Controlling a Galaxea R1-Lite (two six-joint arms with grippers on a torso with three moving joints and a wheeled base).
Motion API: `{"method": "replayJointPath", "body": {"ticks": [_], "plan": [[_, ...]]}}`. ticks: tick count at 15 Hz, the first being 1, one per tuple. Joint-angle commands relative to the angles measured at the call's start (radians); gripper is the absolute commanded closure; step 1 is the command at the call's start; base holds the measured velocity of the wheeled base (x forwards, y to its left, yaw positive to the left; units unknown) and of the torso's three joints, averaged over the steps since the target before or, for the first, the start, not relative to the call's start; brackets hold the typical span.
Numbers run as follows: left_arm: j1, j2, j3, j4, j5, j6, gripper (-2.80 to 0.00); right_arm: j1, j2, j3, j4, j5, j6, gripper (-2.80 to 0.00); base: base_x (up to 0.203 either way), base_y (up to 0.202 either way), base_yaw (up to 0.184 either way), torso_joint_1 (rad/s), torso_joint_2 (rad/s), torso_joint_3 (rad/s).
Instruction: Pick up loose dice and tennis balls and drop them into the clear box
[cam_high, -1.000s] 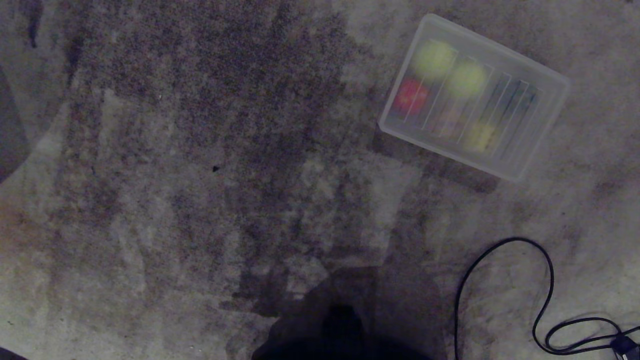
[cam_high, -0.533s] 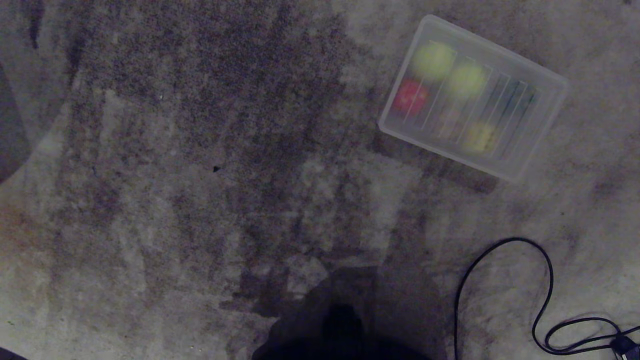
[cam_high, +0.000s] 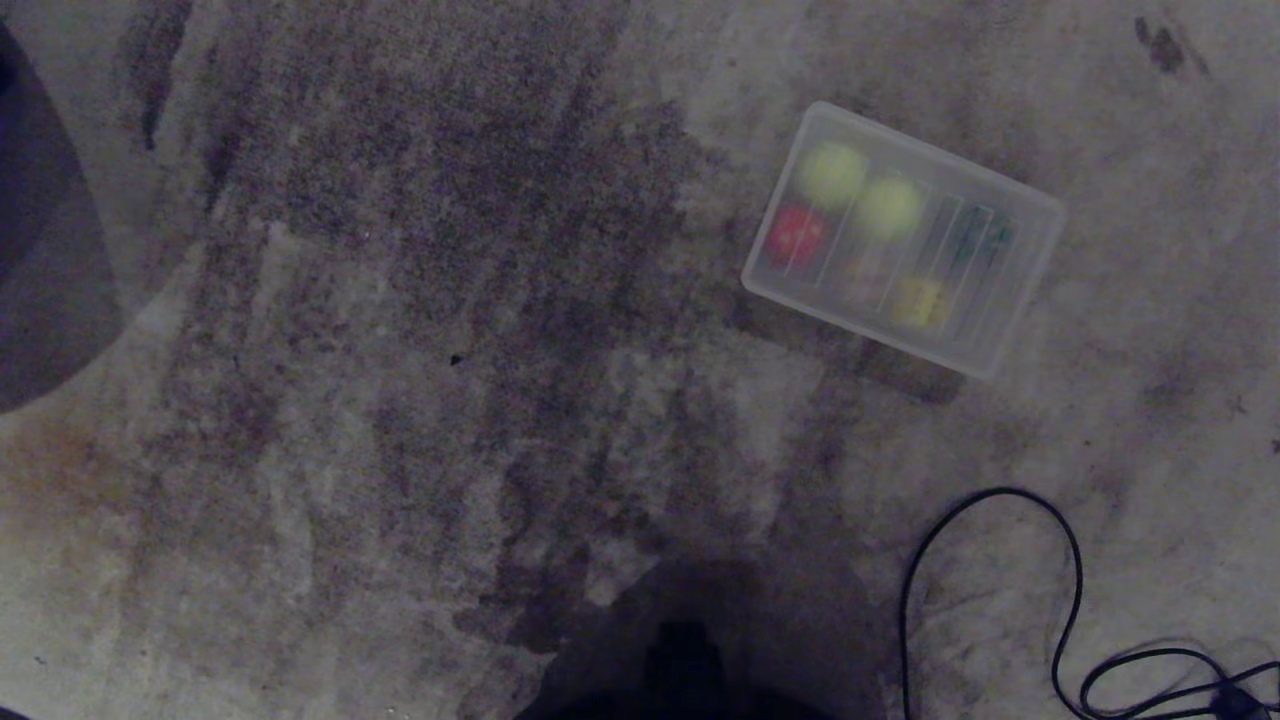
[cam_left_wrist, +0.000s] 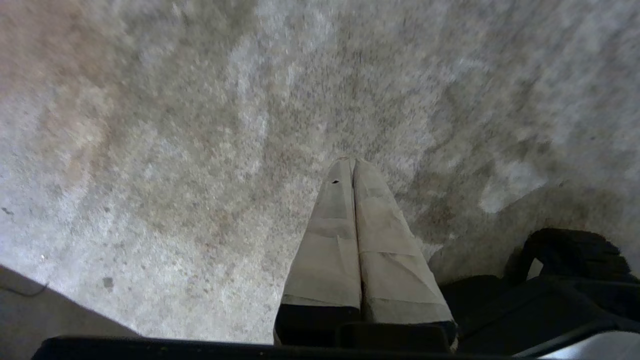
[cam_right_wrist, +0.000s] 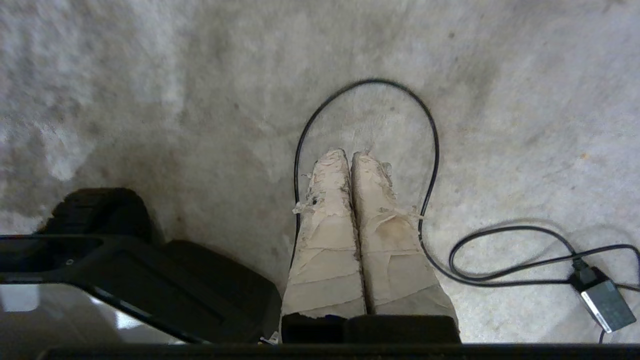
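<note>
Nothing on the carpet (cam_high: 400, 300) has shifted; only the head camera's view has pulled back since a second ago. Two tennis balls (cam_high: 830, 173) and red (cam_high: 796, 236), yellow (cam_high: 918, 302) and dark green dice (cam_high: 975, 240) lie inside the clear box (cam_high: 1020, 300), under its ribbed lid, well ahead of both parked grippers. The left gripper (cam_left_wrist: 351, 165) hangs clenched and empty over bare carpet, while the right gripper (cam_right_wrist: 349, 156), likewise clenched and empty, hangs above a looped black cable (cam_right_wrist: 430, 130).

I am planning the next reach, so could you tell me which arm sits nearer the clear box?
Right, probably. The clear box, holding tennis balls and dice, lies on the robot's right. The right tool hangs shut above the black cable; the left tool faces bare floor.
</note>
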Motion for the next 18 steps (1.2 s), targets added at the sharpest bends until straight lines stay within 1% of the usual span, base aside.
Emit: {"method": "replayJointPath", "body": {"ticks": [1, 3, 13, 14, 16, 18], "plan": [[0.000, 0.000, 0.002, 0.000, 0.001, 0.002, 0.00, 0.000, 0.003, 0.000, 0.000, -0.001, 0.001, 0.00, 0.000, 0.000, 0.000, 0.007, 0.00, 0.188], [0.000, 0.000, 0.002, 0.000, -0.004, 0.010, 0.00, 0.000, 0.003, 0.000, 0.000, -0.001, 0.000, 0.00, 0.000, 0.000, 0.000, 0.002, 0.00, 0.200], [0.000, 0.000, 0.002, -0.001, 0.001, -0.001, 0.00, 0.000, 0.003, 0.000, 0.000, -0.001, 0.002, 0.00, 0.000, 0.000, 0.000, 0.002, 0.00, 0.199], [0.000, 0.000, 0.002, 0.000, 0.002, -0.006, 0.00, 0.000, 0.003, 0.000, 0.000, -0.001, 0.000, 0.00, 0.000, 0.000, 0.000, -0.002, 0.00, 0.207], [0.000, 0.000, 0.002, -0.003, 0.014, -0.039, 0.00, 0.000, 0.003, 0.000, 0.000, -0.001, 0.000, 0.00, 0.000, 0.000, 0.000, 0.006, 0.00, 0.197], [0.000, 0.000, 0.002, -0.002, 0.014, -0.037, 0.00, 0.000, 0.003, 0.000, 0.000, -0.001, 0.000, 0.00, 0.000, 0.000, 0.000, 0.002, 0.00, 0.208]]}}
